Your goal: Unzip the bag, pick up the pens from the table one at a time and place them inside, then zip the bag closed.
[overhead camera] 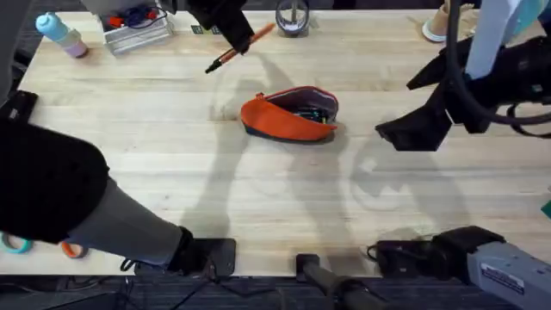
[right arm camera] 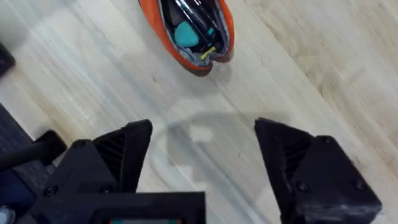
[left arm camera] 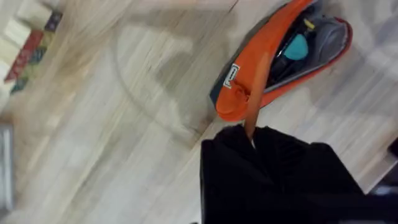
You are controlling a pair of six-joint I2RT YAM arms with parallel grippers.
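Orange pencil pouch [overhead camera: 288, 114] lies unzipped on the wooden table [overhead camera: 172, 172], and pens with a teal item are visible inside against its dark lining. Beyond the pouch, toward the far edge of the table, the left gripper [overhead camera: 231, 34] is closed on an orange pen [overhead camera: 239, 48] with a dark tip and holds it above the wood. To the right of the pouch, the right gripper [right arm camera: 202, 140] hovers with its two black fingers spread wide and nothing between them.

Bright light, soft shadows, blurred edges
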